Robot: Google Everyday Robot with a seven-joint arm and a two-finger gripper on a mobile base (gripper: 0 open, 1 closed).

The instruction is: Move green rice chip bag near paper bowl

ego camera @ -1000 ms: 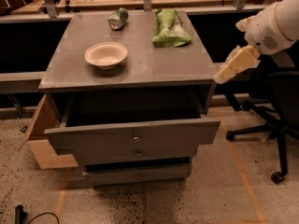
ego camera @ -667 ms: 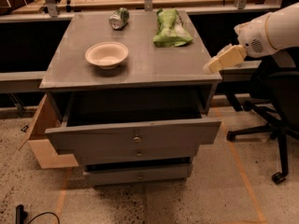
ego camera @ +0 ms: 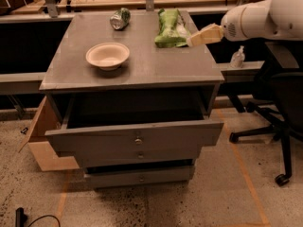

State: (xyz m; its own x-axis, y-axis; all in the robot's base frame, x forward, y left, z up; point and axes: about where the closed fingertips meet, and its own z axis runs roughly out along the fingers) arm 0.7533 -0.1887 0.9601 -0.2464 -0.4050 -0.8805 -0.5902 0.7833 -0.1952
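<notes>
Green chip bag at back right of gray cabinet top, well apart from paper bowl nearer front left; bag print unreadable. Gripper at bag's right edge, contact unclear; open or closed: can't tell. 1 crushed can at back left. Top drawer pulled open.

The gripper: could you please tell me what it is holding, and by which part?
Cannot be told: the beige gripper is at the arm-side edge of the crinkled light green rice chip bag.

Smooth-looking claw beside crinkly green rice chip bag; matt paper bowl.
</notes>
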